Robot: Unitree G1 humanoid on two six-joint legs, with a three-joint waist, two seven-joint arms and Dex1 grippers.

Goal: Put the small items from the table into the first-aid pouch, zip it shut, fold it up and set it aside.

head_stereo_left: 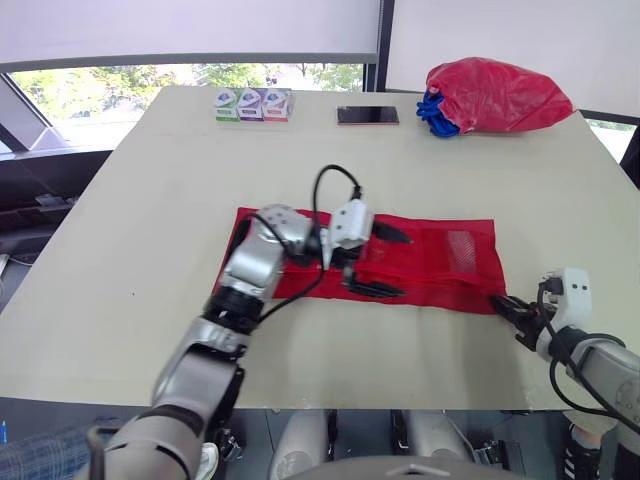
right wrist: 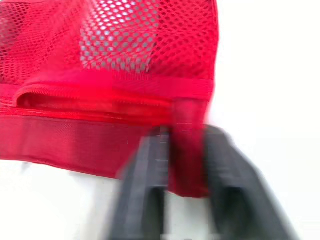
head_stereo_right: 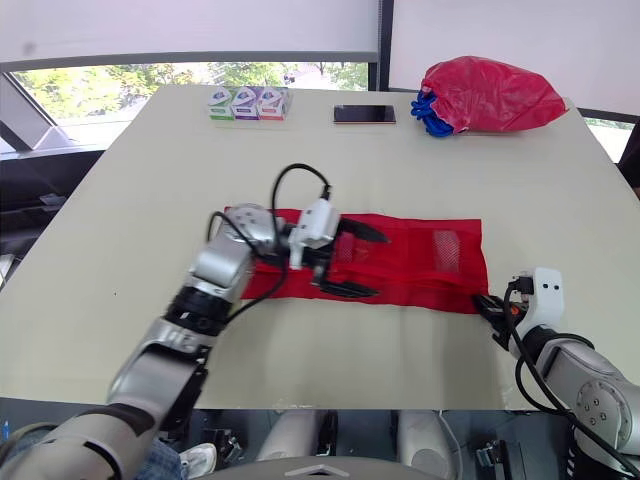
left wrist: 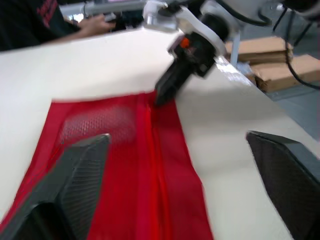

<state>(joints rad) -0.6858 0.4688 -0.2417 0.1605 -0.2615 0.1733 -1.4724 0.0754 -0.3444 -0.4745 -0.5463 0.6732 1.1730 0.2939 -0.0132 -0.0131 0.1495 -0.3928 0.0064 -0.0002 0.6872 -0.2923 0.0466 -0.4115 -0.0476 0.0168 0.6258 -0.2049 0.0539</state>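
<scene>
Right now the red mesh pouch (head_stereo_left: pixel 440 262) lies flat and stretched out near the middle of the desk (head_stereo_left: pixel 150 200), its long side running across in front of the robot. The left claw (head_stereo_left: pixel 405 267) hangs over the pouch's middle with its jaws spread wide, one black finger over the far half of the fabric and the other over the near edge; nothing is between them, and whether the tips touch the mesh is hard to say. From the left wrist, both fingers (left wrist: pixel 80 165) stand far apart with the zipper line running between them.

The right claw (head_stereo_left: pixel 505 306) sits low at the pouch's near right corner. From the right wrist, its two fingers are closed in on a strip of red fabric at the end of the zipper seam, pinching it, though that view is blurred.

Well apart, along the desk's far edge, are three small boxes (head_stereo_left: pixel 251 104), a dark phone (head_stereo_left: pixel 368 116) and a red bag (head_stereo_left: pixel 497 94).
</scene>
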